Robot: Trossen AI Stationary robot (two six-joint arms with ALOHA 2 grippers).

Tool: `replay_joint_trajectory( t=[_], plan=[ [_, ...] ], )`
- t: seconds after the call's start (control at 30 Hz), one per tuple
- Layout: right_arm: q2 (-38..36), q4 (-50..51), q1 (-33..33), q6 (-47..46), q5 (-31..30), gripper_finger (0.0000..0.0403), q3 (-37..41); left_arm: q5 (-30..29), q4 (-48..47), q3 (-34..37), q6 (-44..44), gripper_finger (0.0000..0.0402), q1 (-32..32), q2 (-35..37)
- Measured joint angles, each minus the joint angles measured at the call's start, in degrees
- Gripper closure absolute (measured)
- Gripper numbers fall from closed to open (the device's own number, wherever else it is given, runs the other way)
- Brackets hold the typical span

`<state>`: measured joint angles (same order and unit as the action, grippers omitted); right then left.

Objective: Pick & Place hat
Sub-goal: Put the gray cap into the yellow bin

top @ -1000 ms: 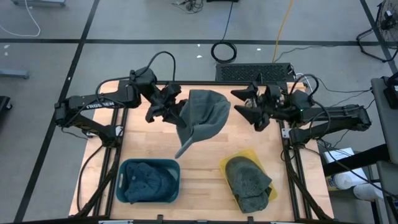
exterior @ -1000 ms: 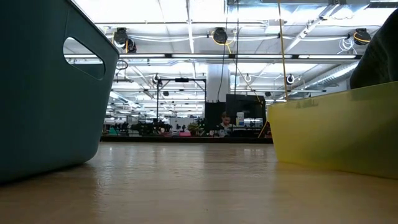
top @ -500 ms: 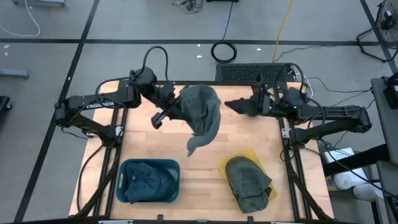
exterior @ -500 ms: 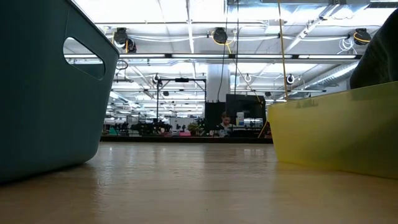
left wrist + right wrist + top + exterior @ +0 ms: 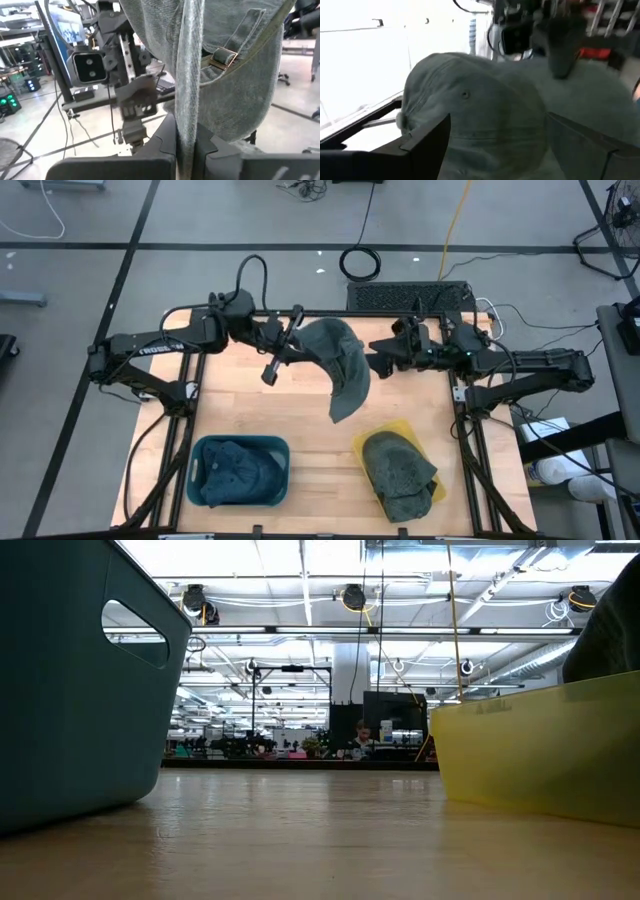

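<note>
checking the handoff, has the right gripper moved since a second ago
Yes. In the high view the right gripper has moved left, away from the table's right rail and up to the held hat.

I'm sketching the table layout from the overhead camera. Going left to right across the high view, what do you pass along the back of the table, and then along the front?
Back: left gripper → held grey hat → right gripper. Front: blue bin with a hat in it → yellow bin with a hat in it.
</note>
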<state>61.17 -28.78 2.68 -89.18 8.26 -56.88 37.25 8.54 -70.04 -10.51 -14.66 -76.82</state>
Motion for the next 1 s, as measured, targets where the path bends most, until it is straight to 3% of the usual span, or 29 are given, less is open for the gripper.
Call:
replay_joint_trajectory(
  t=[0.3,0.67,0.83,1.0],
  plan=[
    [5.6,-6.4,0.0,-5.4,3.7,0.0094,0.0,-1.8,-1.6,0.0,-0.8,0.0392,0.0,0.0],
    [9.5,-12.9,-0.5,-6.2,3.9,0.0105,0.0,-5.4,-8.9,0.0,0.7,0.0392,0.0,0.0],
    [10.1,-12.5,-0.5,-6.2,4.0,0.0158,0.0,-5.5,-9.0,0.0,2.0,0.0392,0.0,0.0],
    [10.1,-12.5,-0.4,-4.5,3.8,0.0274,0.0,-5.5,-9.3,0.0,2.2,0.0392,0.0,0.0]
  ],
)
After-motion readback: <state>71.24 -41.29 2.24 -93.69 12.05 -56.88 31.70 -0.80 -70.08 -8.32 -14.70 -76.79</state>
